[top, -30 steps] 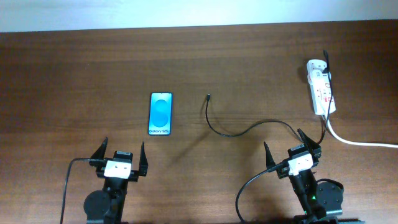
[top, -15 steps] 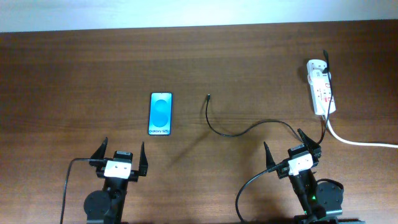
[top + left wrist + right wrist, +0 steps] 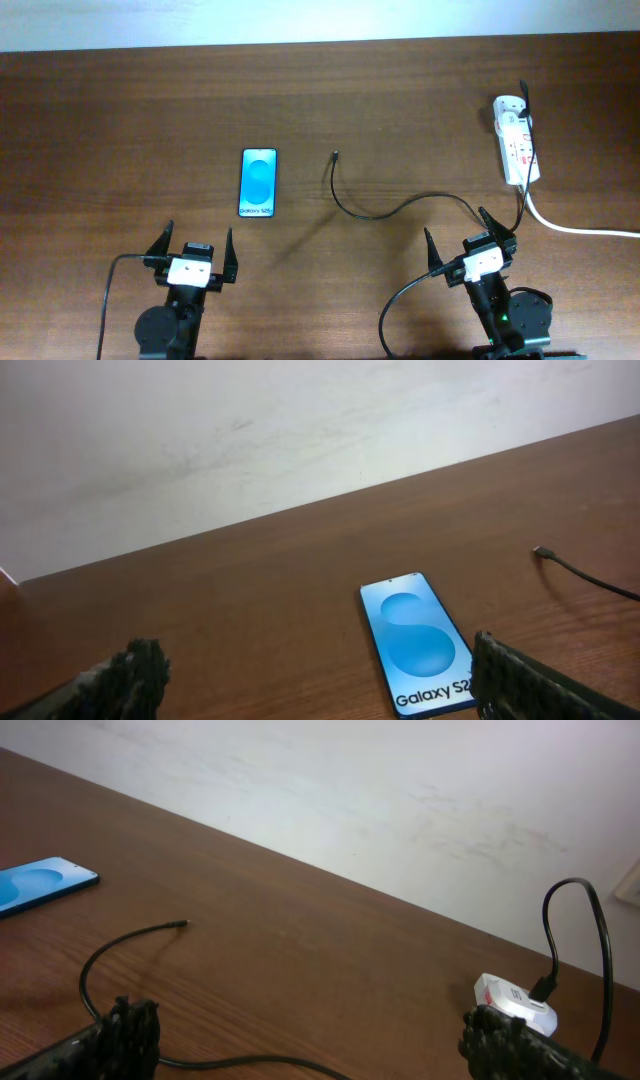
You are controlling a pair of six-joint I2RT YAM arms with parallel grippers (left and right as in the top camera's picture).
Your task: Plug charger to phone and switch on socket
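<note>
The phone (image 3: 258, 183) lies flat on the brown table, blue screen up; it also shows in the left wrist view (image 3: 414, 642) and at the left edge of the right wrist view (image 3: 40, 882). The charger cable (image 3: 372, 212) curves across the table, its plug tip (image 3: 335, 155) lying free to the right of the phone, also seen in the right wrist view (image 3: 180, 924). The white socket (image 3: 515, 150) sits at the far right with the cable plugged into its top. My left gripper (image 3: 194, 252) is open and empty, near of the phone. My right gripper (image 3: 462, 238) is open and empty over the cable.
The socket's thick white cord (image 3: 580, 229) runs off the right edge. A pale wall (image 3: 300, 430) borders the table's far edge. The robots' own black cables trail from both grippers at the front.
</note>
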